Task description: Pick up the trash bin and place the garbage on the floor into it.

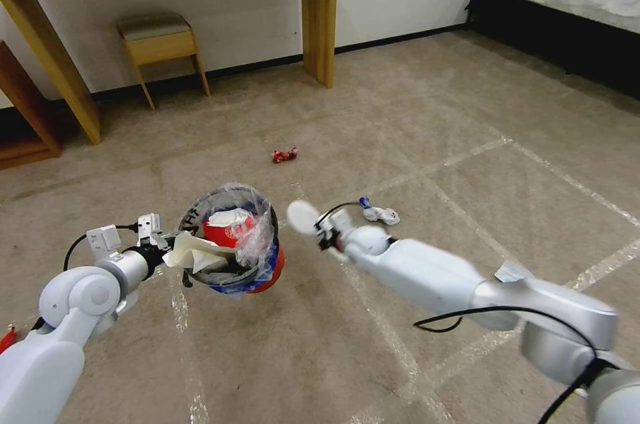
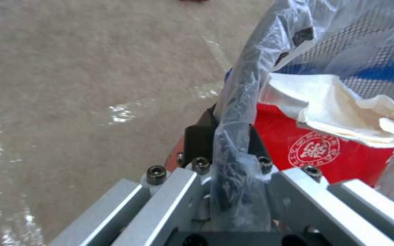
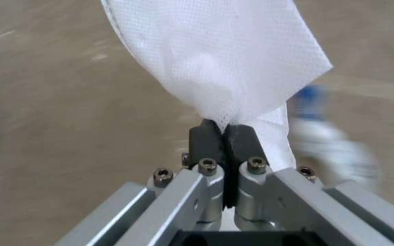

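You've got the trash bin [image 1: 241, 257] off the carpet, tilted, red base, grey rim, clear/blue liner; rim pinched in the left gripper [image 2: 226, 143]. Inside: red carton [image 2: 325, 150] & crumpled white tissue [image 2: 343, 112]. White slipper sole [image 1: 303, 216] hangs clamped in the right gripper [image 3: 225, 131], just beside bin. On floor: red wrapper [image 1: 285, 155] farther off, white/blue wad [image 1: 379, 212] nearer.

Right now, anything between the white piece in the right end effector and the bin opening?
Nothing visible. The right end effector holds the white slipper sole beside the trash bin, which the left end effector grips by the rim. Open air separates them, though the bin already holds litter.
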Controlling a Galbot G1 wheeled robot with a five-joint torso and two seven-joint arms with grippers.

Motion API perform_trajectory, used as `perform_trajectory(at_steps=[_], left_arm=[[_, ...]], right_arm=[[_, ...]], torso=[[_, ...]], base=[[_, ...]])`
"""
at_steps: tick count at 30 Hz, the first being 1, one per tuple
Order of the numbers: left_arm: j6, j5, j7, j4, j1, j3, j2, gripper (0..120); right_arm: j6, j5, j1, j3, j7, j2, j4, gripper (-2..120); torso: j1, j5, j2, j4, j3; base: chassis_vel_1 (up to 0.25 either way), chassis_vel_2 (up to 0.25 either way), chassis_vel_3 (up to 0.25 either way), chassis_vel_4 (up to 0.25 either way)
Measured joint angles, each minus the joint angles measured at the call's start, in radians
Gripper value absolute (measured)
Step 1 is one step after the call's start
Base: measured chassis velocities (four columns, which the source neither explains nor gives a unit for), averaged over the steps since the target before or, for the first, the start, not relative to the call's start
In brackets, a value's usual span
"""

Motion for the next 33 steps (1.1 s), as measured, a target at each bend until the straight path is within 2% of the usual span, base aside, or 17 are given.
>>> perform_trajectory(at_steps=[1, 3, 4, 6, 9, 10, 14, 15, 16, 18, 19, 21, 22, 25, 26, 28, 33], left_arm=[[0.000, 0.000, 0.000, 0.000, 0.000, 0.000, 0.000, 1], [0.004, 0.001, 0.025, 0.016, -0.019, 0.023, 0.003, 1], [0.004, 0.001, 0.025, 0.016, -0.019, 0.023, 0.003, 1], [0.012, 0.003, 0.043, 0.022, -0.033, 0.043, 0.009, 1], [0.017, 0.005, 0.052, 0.020, -0.042, 0.051, 0.016, 1], [0.017, 0.005, 0.052, 0.020, -0.042, 0.051, 0.016, 1], [0.034, -0.006, 0.051, 0.007, -0.048, 0.054, 0.026, 1], [0.041, -0.014, 0.048, 0.015, -0.071, 0.076, 0.031, 1], [0.041, -0.014, 0.048, 0.015, -0.071, 0.076, 0.031, 1], [0.044, -0.018, 0.044, 0.049, -0.129, 0.136, 0.031, 1], [0.044, -0.018, 0.044, 0.049, -0.129, 0.136, 0.031, 1], [0.045, -0.022, 0.044, 0.085, -0.194, 0.196, 0.016, 1], [0.045, -0.022, 0.044, 0.085, -0.194, 0.196, 0.016, 1], [0.045, -0.026, 0.049, 0.149, -0.293, 0.278, -0.017, 1], [0.045, -0.026, 0.049, 0.149, -0.293, 0.278, -0.017, 1], [0.044, -0.026, 0.063, 0.208, -0.385, 0.355, -0.042, 1], [0.044, -0.026, 0.076, 0.241, -0.433, 0.404, -0.049, 1]], right_arm=[[0.000, 0.000, 0.000, 0.000, 0.000, 0.000, 0.000, 0], [0.017, -0.005, 0.003, 0.069, 0.001, -0.084, 0.073, 0], [0.017, -0.005, 0.003, 0.069, 0.001, -0.084, 0.073, 0], [0.044, 0.000, -0.003, 0.135, -0.007, -0.143, 0.161, 0], [0.081, 0.010, -0.018, 0.192, -0.033, -0.181, 0.244, 0], [0.081, 0.010, -0.018, 0.192, -0.033, -0.181, 0.244, 0], [0.175, 0.046, -0.048, 0.272, -0.095, -0.192, 0.347, 0], [0.212, 0.071, -0.070, 0.307, -0.117, -0.195, 0.389, 0], [0.212, 0.071, -0.070, 0.307, -0.117, -0.195, 0.389, 0], [0.272, 0.101, -0.102, 0.353, -0.151, -0.202, 0.452, 0], [0.272, 0.101, -0.102, 0.353, -0.151, -0.202, 0.452, 0], [0.314, 0.138, -0.131, 0.387, -0.181, -0.203, 0.512, 0], [0.314, 0.138, -0.131, 0.387, -0.181, -0.203, 0.512, 0], [0.342, 0.178, -0.157, 0.415, -0.184, -0.198, 0.586, 0], [0.342, 0.178, -0.157, 0.415, -0.184, -0.198, 0.586, 0], [0.357, 0.195, -0.186, 0.427, -0.199, -0.203, 0.640, 0], [0.392, 0.197, -0.226, 0.443, -0.254, -0.222, 0.675, 0]], torso=[[0.000, 0.0000, 0.000, 0.0000, 0.000], [0.000, 0.0002, 0.000, -0.0004, 0.000], [0.000, 0.0002, 0.000, -0.0004, 0.000], [0.000, 0.0001, 0.000, 0.0003, 0.000], [0.000, 0.0001, 0.000, 0.0007, 0.000], [0.000, 0.0001, 0.000, 0.0007, 0.000], [0.000, -0.0001, 0.000, 0.0010, 0.000], [0.000, 0.0002, 0.000, 0.0014, 0.000], [0.000, 0.0002, 0.000, 0.0014, 0.000], [0.000, -0.0006, 0.000, 0.0010, 0.000], [0.000, -0.0006, 0.000, 0.0010, 0.000], [0.000, 0.0002, 0.000, 0.0002, 0.000], [0.000, 0.0002, 0.000, 0.0002, 0.000], [0.000, -0.0002, 0.000, 0.0006, 0.000], [0.000, -0.0002, 0.000, 0.0006, 0.000], [0.000, -0.0001, 0.000, 0.0007, 0.000], [0.000, 0.0001, 0.000, 0.0004, 0.000]], base=[[0.000, 0.000, 0.000, 0.000], [0.000, 0.000, 0.000, 0.000], [0.000, 0.000, 0.000, 0.000], [0.000, 0.000, 0.000, 0.000], [0.000, 0.000, 0.000, 0.000], [0.000, 0.000, 0.000, 0.000], [0.000, 0.000, 0.000, 0.000], [0.000, 0.000, 0.000, 0.000], [0.000, 0.000, 0.000, 0.000], [0.000, 0.000, 0.000, 0.000], [0.000, 0.000, 0.000, 0.000], [0.000, 0.000, 0.000, 0.000], [0.000, 0.000, 0.000, 0.000], [0.000, 0.000, 0.000, 0.000], [0.000, 0.000, 0.000, 0.000], [0.000, 0.000, 0.000, 0.000], [0.000, 0.000, 0.000, 0.000]])
